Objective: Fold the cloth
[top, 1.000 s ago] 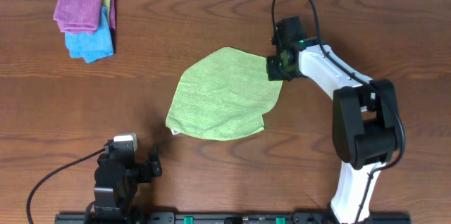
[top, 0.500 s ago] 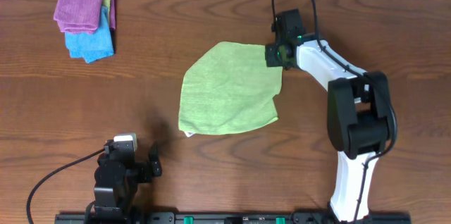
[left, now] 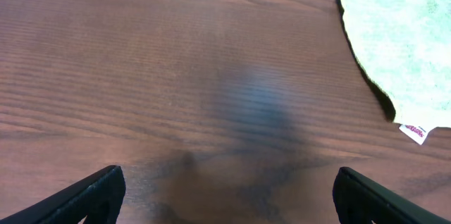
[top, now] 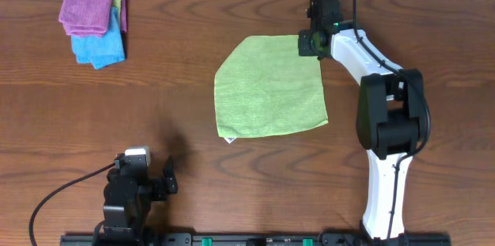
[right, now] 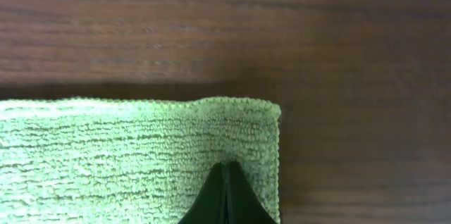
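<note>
Far left at the back, a purple cloth [top: 93, 10] is sitting on top of a blue cloth [top: 99, 47]. Left gripper [left: 229, 178] is hanging out at the front edge, spread wide and holding nothing. The green cloth [top: 269, 87] is lying flat on the table [top: 178, 83] right of center, with its tag [top: 229, 138] at the near-left corner. Right gripper [right: 225, 182] is pinching the far-right corner, clamped tight.

No legible text; white tag [left: 414, 133] on cloth [left: 405, 34] corner: red print, unreadable.
</note>
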Robot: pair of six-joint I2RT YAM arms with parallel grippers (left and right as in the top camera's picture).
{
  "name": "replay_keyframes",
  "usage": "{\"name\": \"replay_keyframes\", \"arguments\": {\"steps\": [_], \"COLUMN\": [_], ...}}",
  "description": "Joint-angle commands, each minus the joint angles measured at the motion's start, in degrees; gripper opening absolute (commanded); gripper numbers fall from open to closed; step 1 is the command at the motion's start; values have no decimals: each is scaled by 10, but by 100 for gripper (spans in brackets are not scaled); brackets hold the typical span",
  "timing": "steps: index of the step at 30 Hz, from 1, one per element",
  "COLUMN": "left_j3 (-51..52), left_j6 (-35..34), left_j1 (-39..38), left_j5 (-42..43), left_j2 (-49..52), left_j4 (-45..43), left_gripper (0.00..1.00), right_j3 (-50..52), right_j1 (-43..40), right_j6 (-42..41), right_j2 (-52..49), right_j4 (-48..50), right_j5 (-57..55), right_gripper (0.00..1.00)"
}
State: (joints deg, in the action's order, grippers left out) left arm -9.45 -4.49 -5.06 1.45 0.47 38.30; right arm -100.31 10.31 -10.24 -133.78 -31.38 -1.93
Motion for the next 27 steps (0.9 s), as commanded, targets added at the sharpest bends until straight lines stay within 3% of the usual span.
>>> {"name": "replay_keyframes", "arguments": {"steps": [1,2,6,7,9,16,20,27], "left_j3": [4,4,4,4,4,4,4,4], "left_j6": [-2,-2,-2,-2,-2,-2,-2,-2], "left_j1": [-2,-2,-2,-2,-2,-2,-2,-2], "left_j5": [-4,-4,-4,-4,-4,-4,-4,-4], "left_j2": [-3,-3,-3,-3,-3,-3,-3,-3], "left_j4": [4,4,4,4,4,4,4,7], "left_gripper": [96,95,96,95,95,95,95,95], "right_j3": [-3,-19,-71,-79,-92,-96,-96,-88], "right_j1": [-17,-16,-16,-16,-16,-5,7,47], "right_j6": [2,2,2,2,5,31,37,34], "right_j2": [-52,-45,-10,1,38,198,316,428], "right_j4": [-76,-97,-149,-156,-170,-219,-307,-438], "right_j5": [-49,-50,-52,-54,-69,-116,-102,-52], "right_gripper": [1,2,23,35,68,71,72,72]}}
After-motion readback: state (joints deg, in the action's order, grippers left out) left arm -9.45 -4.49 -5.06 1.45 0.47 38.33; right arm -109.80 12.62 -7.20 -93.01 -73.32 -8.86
